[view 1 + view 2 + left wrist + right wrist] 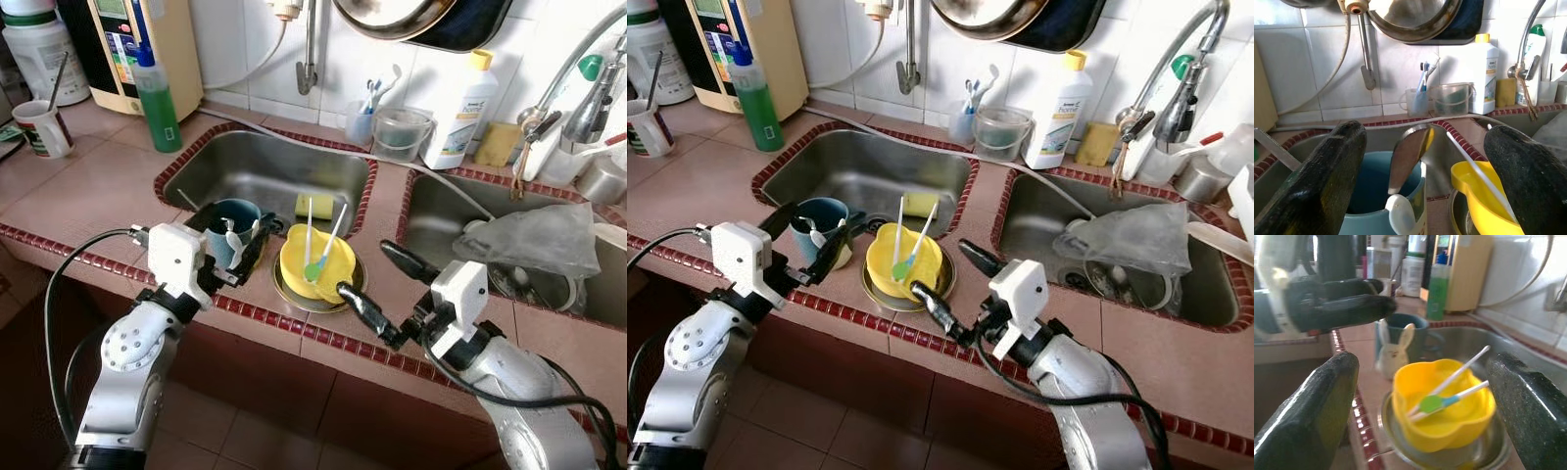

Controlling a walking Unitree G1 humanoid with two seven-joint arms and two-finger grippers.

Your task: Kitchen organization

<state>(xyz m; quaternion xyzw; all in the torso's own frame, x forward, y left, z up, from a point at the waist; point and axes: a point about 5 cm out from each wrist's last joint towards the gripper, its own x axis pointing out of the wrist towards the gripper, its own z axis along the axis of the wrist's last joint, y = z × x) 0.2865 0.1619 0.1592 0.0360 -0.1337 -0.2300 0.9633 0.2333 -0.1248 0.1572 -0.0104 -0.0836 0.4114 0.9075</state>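
A blue mug [232,227] with a white bunny figure and a metal spoon [1405,156] in it stands on the counter at the front rim of the left sink. My left gripper [230,235] is open, with one finger on each side of the mug. Just right of the mug, a yellow bowl [315,262] sits in a shallow steel dish [292,294] and holds two white sticks with a green and blue tip [1432,404]. My right gripper [363,268] is open beside the bowl's right side, its nearer fingertip close to the dish rim.
The left sink [225,166] holds a yellow sponge [313,204]. A crumpled plastic bag [539,240] lies in the right sink. A green soap bottle [157,93], a white mug [39,127] and a white bottle [460,103] stand along the back. The counter's red-tiled edge [294,328] runs in front.
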